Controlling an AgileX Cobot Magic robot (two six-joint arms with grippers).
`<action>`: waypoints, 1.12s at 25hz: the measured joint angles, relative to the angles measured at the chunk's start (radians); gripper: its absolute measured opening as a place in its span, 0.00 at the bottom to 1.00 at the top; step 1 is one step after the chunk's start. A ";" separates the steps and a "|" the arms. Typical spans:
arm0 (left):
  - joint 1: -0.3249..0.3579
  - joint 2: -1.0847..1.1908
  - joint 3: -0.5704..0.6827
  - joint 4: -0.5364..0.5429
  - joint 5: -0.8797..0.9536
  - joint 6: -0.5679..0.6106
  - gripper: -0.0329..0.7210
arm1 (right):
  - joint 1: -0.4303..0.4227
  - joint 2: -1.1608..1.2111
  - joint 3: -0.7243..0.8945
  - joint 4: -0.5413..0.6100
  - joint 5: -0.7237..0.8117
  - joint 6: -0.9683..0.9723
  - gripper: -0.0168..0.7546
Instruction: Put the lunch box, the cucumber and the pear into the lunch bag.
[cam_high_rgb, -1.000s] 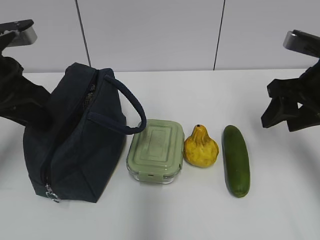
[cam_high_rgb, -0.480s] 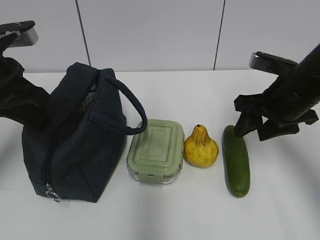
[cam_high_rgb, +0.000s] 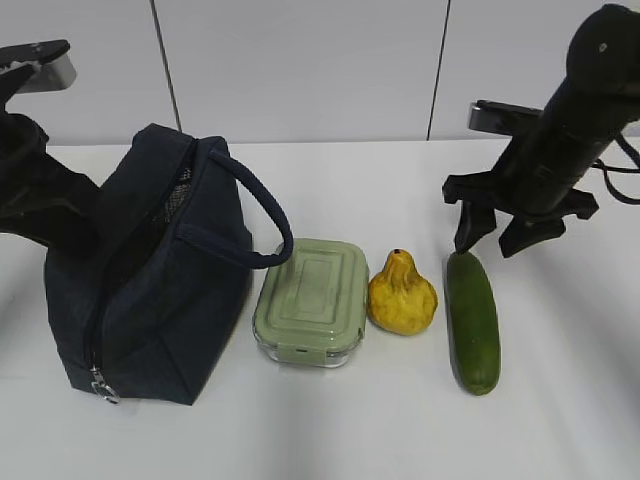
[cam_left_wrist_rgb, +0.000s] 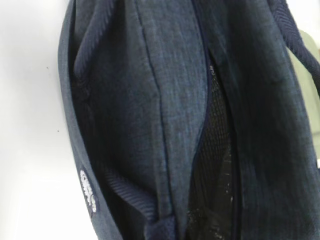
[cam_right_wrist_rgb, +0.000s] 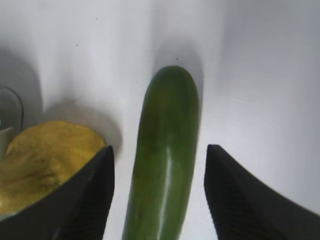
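The navy lunch bag (cam_high_rgb: 150, 290) stands at the left, its top slit gaping over black mesh (cam_left_wrist_rgb: 215, 165). The sage-lidded lunch box (cam_high_rgb: 312, 298), the yellow pear (cam_high_rgb: 402, 295) and the dark green cucumber (cam_high_rgb: 472, 320) lie in a row to its right. My right gripper (cam_high_rgb: 488, 240) is open and hovers over the cucumber's far end. In the right wrist view, its fingers (cam_right_wrist_rgb: 87, 200) straddle the cucumber (cam_right_wrist_rgb: 167, 165) without touching it, with the pear (cam_right_wrist_rgb: 45, 155) at the left. My left arm (cam_high_rgb: 35, 190) reaches over the bag's left side and its jaws are hidden.
The white table (cam_high_rgb: 560, 420) runs back to a grey panelled wall (cam_high_rgb: 300, 70). The bag's loop handle (cam_high_rgb: 260, 215) arches toward the lunch box. A metal zipper pull (cam_high_rgb: 103, 388) hangs at the bag's near bottom corner.
My right arm has swung in from the right edge and come over the cucumber's far end. The bag has not shifted. The left arm has stayed in place.
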 joint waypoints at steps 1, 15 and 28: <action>0.000 0.000 0.000 0.001 -0.003 0.000 0.05 | 0.011 0.022 -0.023 -0.016 0.010 0.018 0.60; 0.000 0.000 0.000 0.008 -0.013 0.002 0.05 | 0.053 0.177 -0.141 -0.150 0.086 0.131 0.66; 0.000 0.000 0.000 0.008 -0.025 0.004 0.05 | 0.053 0.222 -0.142 -0.128 0.080 0.131 0.64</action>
